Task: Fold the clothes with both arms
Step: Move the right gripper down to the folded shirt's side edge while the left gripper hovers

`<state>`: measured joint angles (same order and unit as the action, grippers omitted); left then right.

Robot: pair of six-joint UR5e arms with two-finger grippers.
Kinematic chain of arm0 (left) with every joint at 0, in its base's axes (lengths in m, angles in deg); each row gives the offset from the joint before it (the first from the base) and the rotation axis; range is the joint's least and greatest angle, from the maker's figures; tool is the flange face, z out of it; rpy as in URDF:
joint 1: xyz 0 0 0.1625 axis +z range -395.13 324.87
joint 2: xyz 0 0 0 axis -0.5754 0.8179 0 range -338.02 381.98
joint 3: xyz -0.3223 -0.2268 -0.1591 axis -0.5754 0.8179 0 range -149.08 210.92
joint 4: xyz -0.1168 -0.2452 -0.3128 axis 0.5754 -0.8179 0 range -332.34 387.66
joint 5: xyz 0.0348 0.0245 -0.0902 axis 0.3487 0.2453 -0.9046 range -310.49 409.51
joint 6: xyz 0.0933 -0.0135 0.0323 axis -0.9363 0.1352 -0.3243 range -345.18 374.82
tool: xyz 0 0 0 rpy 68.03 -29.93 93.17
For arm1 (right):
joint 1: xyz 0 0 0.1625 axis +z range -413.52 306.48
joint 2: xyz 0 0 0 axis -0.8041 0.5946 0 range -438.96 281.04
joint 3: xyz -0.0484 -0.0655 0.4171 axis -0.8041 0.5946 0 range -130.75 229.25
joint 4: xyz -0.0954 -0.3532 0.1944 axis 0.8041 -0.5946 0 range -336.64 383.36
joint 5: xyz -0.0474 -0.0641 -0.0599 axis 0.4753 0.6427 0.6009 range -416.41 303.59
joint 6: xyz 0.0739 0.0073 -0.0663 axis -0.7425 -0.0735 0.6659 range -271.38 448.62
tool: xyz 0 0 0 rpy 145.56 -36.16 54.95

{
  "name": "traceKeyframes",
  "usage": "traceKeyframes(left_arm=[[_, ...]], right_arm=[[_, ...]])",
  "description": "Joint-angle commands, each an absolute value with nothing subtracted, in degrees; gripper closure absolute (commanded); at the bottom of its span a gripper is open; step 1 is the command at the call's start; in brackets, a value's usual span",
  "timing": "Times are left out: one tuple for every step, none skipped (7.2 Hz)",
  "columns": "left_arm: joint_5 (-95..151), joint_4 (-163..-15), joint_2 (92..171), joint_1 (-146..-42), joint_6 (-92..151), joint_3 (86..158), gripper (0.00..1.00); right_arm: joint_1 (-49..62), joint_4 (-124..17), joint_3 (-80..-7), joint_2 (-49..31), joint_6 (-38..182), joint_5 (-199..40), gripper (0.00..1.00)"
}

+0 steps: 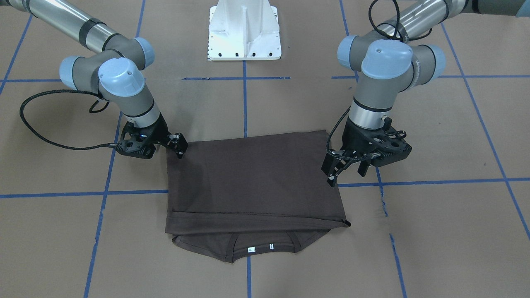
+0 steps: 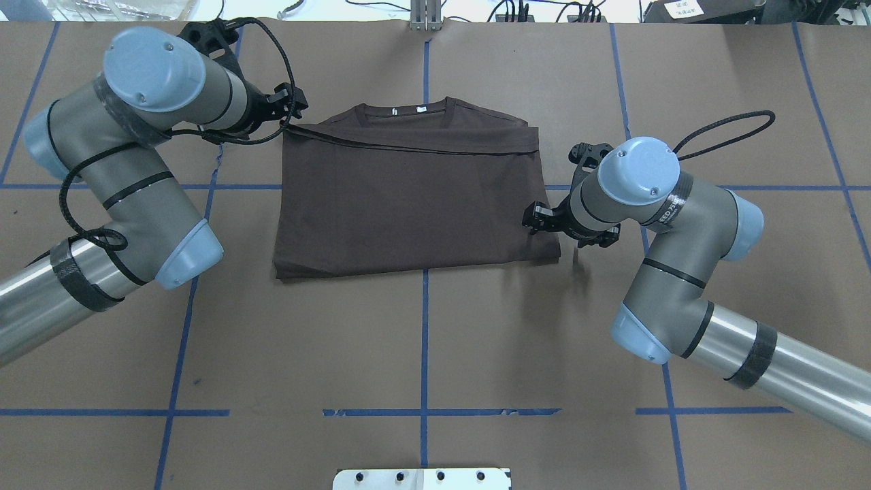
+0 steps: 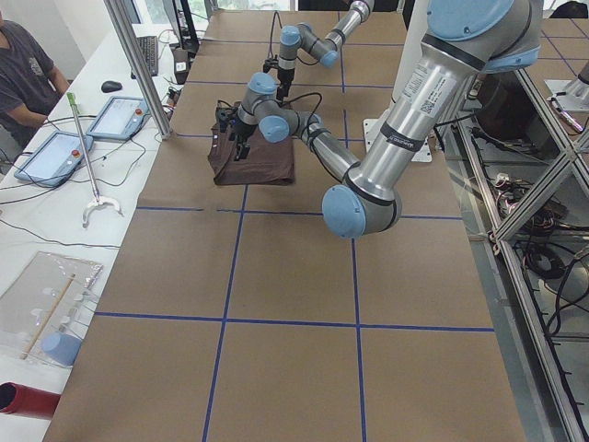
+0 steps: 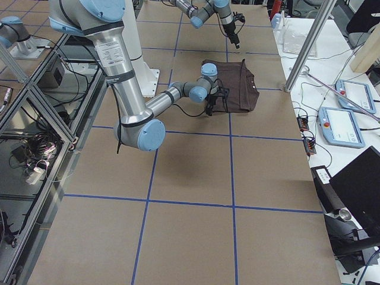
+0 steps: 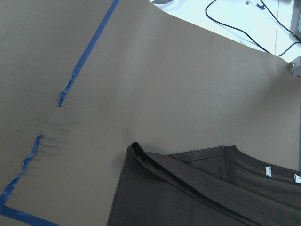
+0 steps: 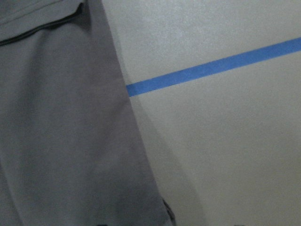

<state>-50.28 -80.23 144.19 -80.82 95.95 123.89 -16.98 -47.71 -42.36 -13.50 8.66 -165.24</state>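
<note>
The T-shirt [image 2: 408,197] lies folded flat mid-bench, its collar [image 2: 408,109] and white neck tags on the side away from the robot. We see brown paper covering the bench [image 2: 422,340], gridded with blue tape [image 2: 424,320] that is torn in one spot. The left hand [image 1: 347,174] hangs spread and empty by the shirt's far left corner. The right hand [image 1: 179,145], also parted and empty, is at its right edge. An operator [image 3: 20,74] sits at a white side table [image 3: 55,212] with tablets [image 3: 115,115].
</note>
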Motion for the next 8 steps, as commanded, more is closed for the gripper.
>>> traceKeyframes(left_arm=[[-50.2, -79.5, 143.4, -80.8, 95.7, 125.0, 0.00], [-50.2, -79.4, 143.3, -80.8, 95.7, 125.1, 0.00], [-50.2, -79.4, 143.0, -80.8, 95.5, 125.2, 0.00], [-50.2, -79.4, 143.0, -80.8, 95.5, 125.1, 0.00], [-50.2, -79.4, 143.0, -80.8, 95.5, 125.1, 0.00], [-50.2, -79.4, 143.0, -80.8, 95.5, 125.2, 0.00], [-50.2, -79.4, 143.1, -80.8, 95.5, 125.2, 0.00], [-50.2, -79.3, 143.0, -80.8, 95.5, 125.8, 0.00]], right_arm=[[-17.0, -47.4, -41.8, -13.9, 8.6, -165.1, 0.26], [-17.0, -47.3, -42.1, -13.9, 8.6, -165.5, 0.77], [-17.2, -47.2, -42.1, -13.9, 8.9, -165.7, 1.00], [-17.2, -47.2, -42.3, -14.0, 9.0, -166.2, 1.00], [-17.5, -47.2, -42.1, -14.1, 9.2, -166.2, 1.00], [-17.4, -47.2, -42.4, -14.0, 9.3, -167.3, 1.00], [-17.4, -47.3, -43.6, -13.6, 9.3, -168.2, 1.00], [-17.3, -47.6, -46.1, -12.4, 9.3, -168.2, 1.00]])
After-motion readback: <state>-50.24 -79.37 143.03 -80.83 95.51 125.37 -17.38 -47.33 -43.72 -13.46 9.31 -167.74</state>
